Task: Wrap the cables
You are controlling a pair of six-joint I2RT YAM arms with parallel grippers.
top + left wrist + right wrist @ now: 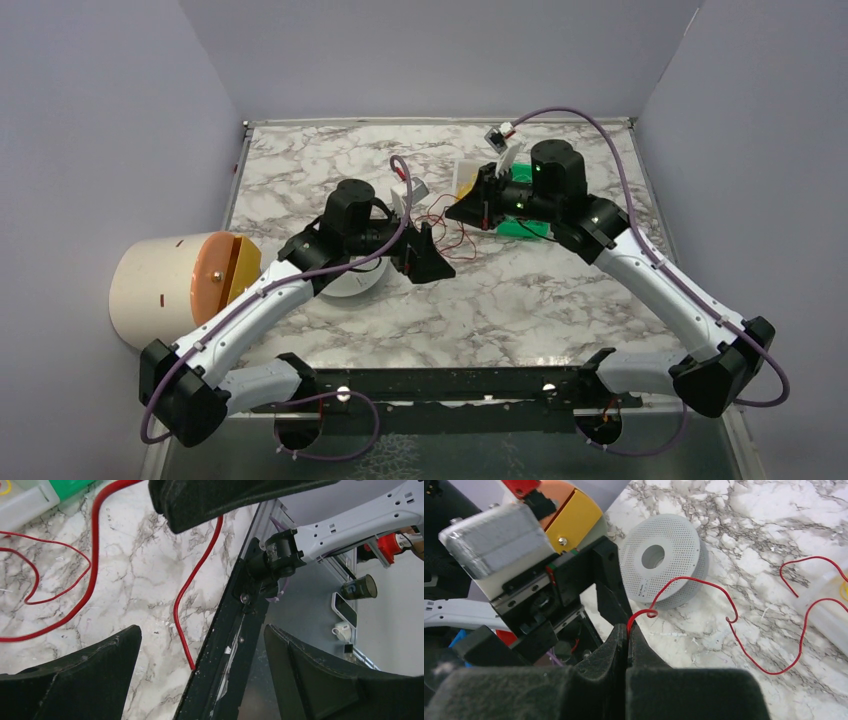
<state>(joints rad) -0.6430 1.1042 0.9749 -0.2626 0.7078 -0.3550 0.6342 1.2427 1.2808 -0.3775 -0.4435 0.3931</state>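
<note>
The red wire lies in loose curves on the marble worktop, around its middle and a little toward the far edge, between the two arms. One end of it is pinched in the right gripper, whose jaws are pressed together on it. A small loop of the wire stands out just past the fingertips. From there it arcs in front of the rim of a white perforated spool, which lies flat on the worktop toward the left edge, and then snakes away in wide bends.

The left gripper hangs just beside the right one with its jaws spread wide and nothing between them. A green object sits under the right arm. A cream cylinder lies beyond the worktop's left edge.
</note>
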